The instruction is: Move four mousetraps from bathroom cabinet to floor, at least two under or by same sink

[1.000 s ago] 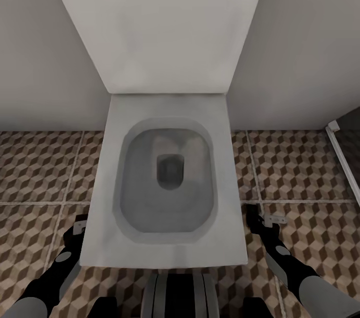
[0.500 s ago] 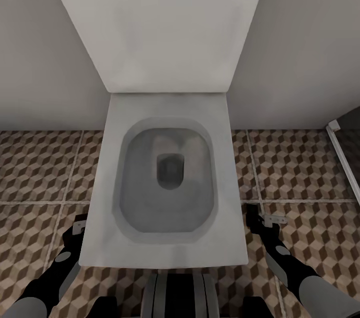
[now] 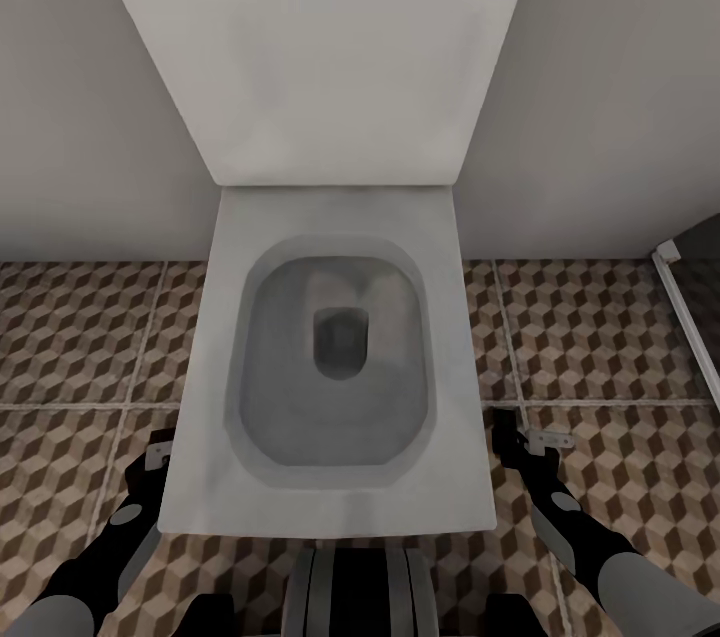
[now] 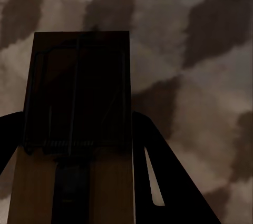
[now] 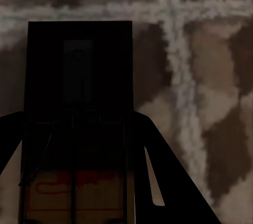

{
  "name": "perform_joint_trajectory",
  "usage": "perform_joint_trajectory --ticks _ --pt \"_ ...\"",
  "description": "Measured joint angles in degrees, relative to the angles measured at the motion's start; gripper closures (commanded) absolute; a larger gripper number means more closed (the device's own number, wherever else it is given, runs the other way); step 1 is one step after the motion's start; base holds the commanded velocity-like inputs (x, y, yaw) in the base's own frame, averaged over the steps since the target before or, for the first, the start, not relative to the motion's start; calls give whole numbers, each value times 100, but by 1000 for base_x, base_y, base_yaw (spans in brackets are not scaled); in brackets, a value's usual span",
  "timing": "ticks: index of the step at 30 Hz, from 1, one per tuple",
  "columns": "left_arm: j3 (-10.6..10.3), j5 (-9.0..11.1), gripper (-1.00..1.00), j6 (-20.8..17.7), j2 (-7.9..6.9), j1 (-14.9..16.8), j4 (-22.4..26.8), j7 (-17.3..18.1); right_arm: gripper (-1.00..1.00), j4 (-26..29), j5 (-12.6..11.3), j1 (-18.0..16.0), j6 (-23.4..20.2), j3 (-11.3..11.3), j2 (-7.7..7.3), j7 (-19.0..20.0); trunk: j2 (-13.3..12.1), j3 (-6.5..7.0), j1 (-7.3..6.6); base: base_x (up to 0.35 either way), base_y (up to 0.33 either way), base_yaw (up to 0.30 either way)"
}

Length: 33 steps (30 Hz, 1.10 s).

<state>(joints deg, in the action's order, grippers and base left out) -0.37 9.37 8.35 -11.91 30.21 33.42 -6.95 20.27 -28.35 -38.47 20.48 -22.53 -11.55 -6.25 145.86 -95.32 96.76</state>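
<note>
**Both grippers loaded, robot parked at the toilet, sink not reached**

The left gripper [image 3: 158, 449] hangs low beside the toilet [image 3: 330, 357], just off the bowl's left edge. In the left wrist view a mousetrap [image 4: 76, 124] lies between its fingers [image 4: 168, 182], wooden board and dark wire frame reaching out ahead of the tips, so the jaws are clamped on it. Beyond the trap is the bathroom floor [image 3: 70, 337] with its cube pattern, close but apparently not touching.

The toilet fills the space between the two arms, its raised lid against the wall.

The right gripper [image 3: 522, 442] sits just off the bowl's right edge. The right wrist view shows a second mousetrap [image 5: 79, 124] pinched the same way, a grout cross on the tiles just ahead of it.

This looks like the carrying step: two traps are in hand, none visibly set down. The next move likely calls for turning the base away from the toilet to find the sink, then lowering each trap flat onto the tiles next to it before letting go.
</note>
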Motion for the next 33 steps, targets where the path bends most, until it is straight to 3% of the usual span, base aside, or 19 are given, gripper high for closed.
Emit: perform_joint_trajectory --ticks 33 --pt "-9 0 100 0 16 1 3 6 100 0 0 0 1 0 0 0 1 -22 3 0 0 0"
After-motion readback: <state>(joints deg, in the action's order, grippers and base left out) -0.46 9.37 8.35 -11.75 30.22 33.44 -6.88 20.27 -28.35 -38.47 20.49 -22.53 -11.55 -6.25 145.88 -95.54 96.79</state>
